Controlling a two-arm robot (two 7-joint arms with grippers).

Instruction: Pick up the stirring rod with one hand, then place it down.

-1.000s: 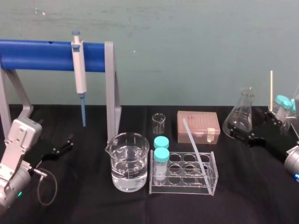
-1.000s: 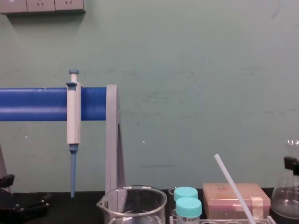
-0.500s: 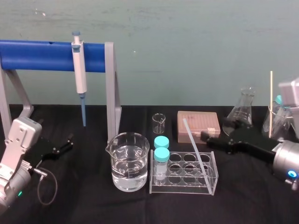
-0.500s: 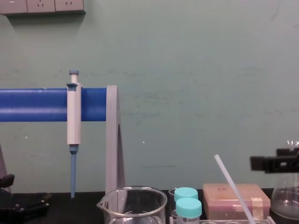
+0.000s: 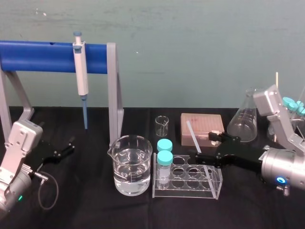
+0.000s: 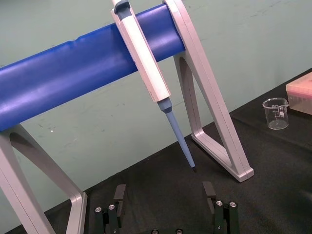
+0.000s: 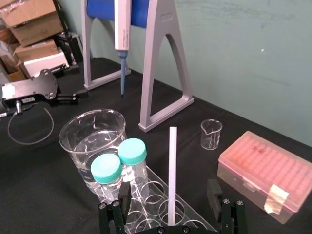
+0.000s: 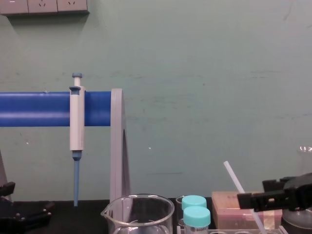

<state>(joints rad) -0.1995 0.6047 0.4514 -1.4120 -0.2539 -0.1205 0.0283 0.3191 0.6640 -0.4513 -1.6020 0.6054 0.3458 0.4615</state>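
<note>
No writing can be read: the print on the teal-capped vials (image 5: pixel 165 157), the marks on the small glass beaker (image 5: pixel 161 126) and the taped pink tip box (image 5: pixel 202 125) are all too fine.

The thin, straight, white translucent stirring rod (image 5: pixel 191 133) leans in the clear acrylic test-tube rack (image 5: pixel 186 191), its upper end tilted towards the tip box. The black, blocky right gripper (image 5: pixel 206 146) reaches in over the rack with its fingers apart. The right wrist view shows the rod standing between them with a gap on each side. In the chest view a finger crosses in front of the rod, and white wall sockets (image 8: pixel 46 6) show at the top.

A second ago this gripper was back by the glass conical flask (image 5: pixel 244 121). Half a second ago it was beside the tip box. The rod has kept its lean.

The left gripper (image 6: pixel 164 186) rests on the black table (image 5: pixel 95 210) with its fingers spread, unmoved, near the blue-barred grey stand (image 5: pixel 43 56) holding the white-and-blue pipette (image 5: pixel 81 76). A large glass beaker of water (image 5: pixel 132 164) stands just beside the rack.
</note>
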